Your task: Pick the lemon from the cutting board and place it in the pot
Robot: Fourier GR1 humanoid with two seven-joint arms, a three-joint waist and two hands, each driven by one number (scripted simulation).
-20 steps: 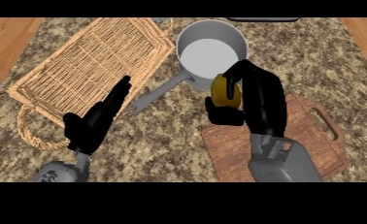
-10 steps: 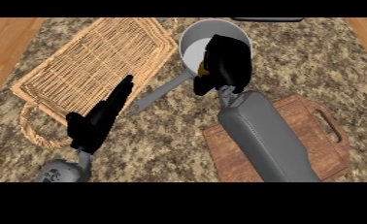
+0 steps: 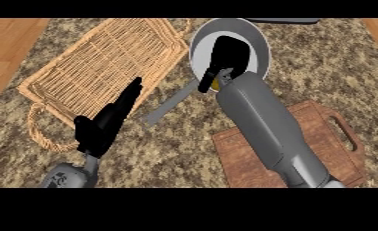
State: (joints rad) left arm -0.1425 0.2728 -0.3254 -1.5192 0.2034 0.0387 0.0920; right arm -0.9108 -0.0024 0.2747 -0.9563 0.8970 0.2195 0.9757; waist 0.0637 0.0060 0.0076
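Right hand (image 3: 230,57) held lemon (image 3: 215,83) over pot (image 3: 255,32), poised to drop.
Cutting board (image 3: 325,145) lay wrist-side of the fingers; pot sat under them, so a release should land inside; fingers curled round the mostly hidden lemon; left hand (image 3: 107,122) straight-fingered, resting aside.

The right forearm (image 3: 269,125) is slanting up from the lower edge. The right hand (image 3: 230,57) is bending down at the wrist, its fingers and thumb curling round the lemon (image 3: 215,83), only a yellow sliver of it peeking out by the thumb. The left hand (image 3: 107,122) is lying with its fingers straight and together, pointing up and rightward, its thumb jutting out behind them and the left forearm (image 3: 70,176) barely showing below.
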